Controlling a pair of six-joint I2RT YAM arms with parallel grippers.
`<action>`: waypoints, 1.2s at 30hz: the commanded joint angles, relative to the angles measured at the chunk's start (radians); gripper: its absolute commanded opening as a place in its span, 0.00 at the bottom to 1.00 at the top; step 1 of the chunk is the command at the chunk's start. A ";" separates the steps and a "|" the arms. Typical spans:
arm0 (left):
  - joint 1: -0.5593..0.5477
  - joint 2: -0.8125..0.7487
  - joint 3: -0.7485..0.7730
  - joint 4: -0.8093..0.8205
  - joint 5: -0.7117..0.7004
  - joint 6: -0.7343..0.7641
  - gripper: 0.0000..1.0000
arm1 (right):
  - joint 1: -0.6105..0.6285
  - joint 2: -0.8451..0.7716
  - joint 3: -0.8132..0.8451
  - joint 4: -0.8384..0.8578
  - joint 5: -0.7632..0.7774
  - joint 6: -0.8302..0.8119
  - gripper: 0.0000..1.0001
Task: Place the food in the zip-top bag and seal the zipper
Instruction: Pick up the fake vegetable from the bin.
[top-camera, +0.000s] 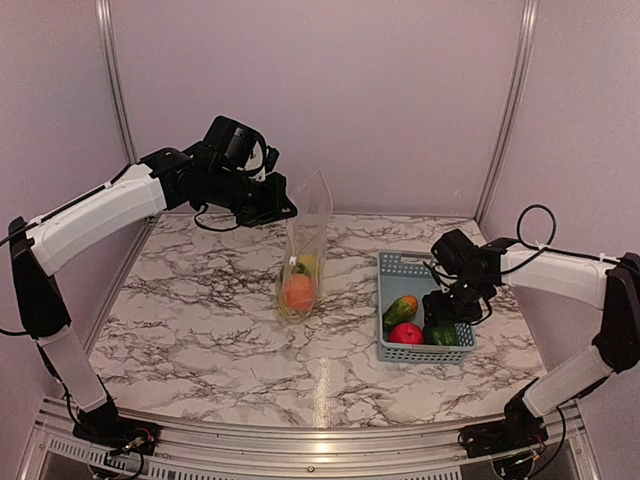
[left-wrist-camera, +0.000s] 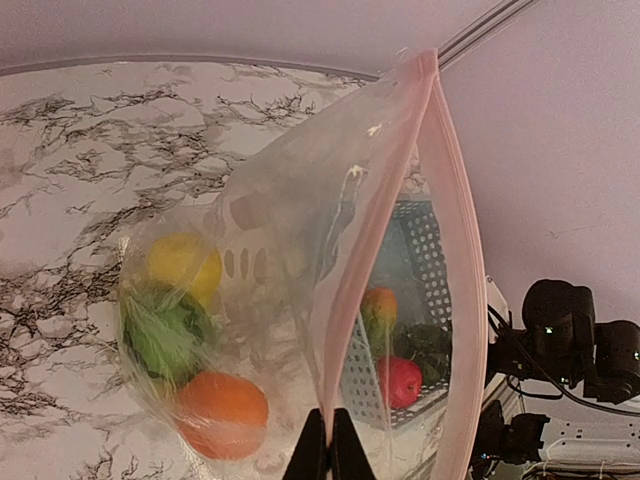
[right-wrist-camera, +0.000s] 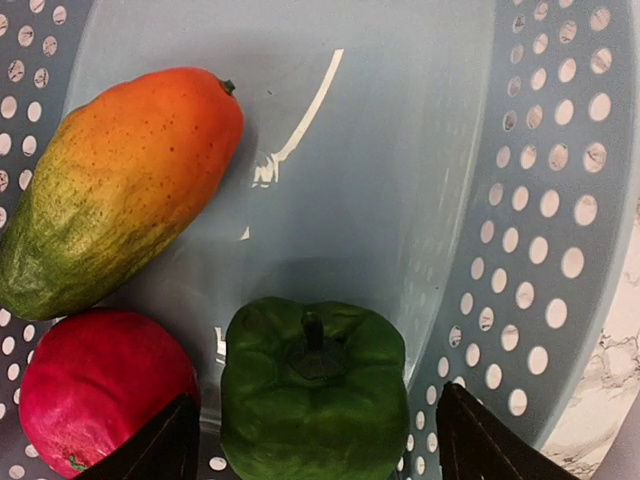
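Top external view: the left gripper (top-camera: 283, 210) holds the clear zip-top bag (top-camera: 306, 235) upright on the marble table (top-camera: 200, 330), its jaws pinching one lip of the mouth beside the pinkish zipper (left-wrist-camera: 440, 200). An orange (left-wrist-camera: 222, 412) and yellow and green pieces lie inside the bag. The right gripper (right-wrist-camera: 320, 450) hangs over the grey-blue basket (right-wrist-camera: 540, 200), jaws spread wide either side of the green pepper (right-wrist-camera: 315, 385), next to the mango (right-wrist-camera: 120, 185) and apple (right-wrist-camera: 95, 395). The pepper looks light, hard and slick, and its broad lobed sides likely give a surer hold than the stem.
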 joint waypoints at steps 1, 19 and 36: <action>0.006 0.010 0.034 -0.009 0.009 0.006 0.00 | -0.008 0.031 0.015 0.053 0.000 -0.004 0.78; 0.007 0.006 0.029 -0.009 0.006 0.015 0.00 | -0.007 0.105 -0.006 0.066 -0.040 0.034 0.74; 0.006 -0.022 -0.026 0.016 0.010 -0.014 0.00 | -0.003 0.019 0.356 -0.041 -0.051 -0.001 0.55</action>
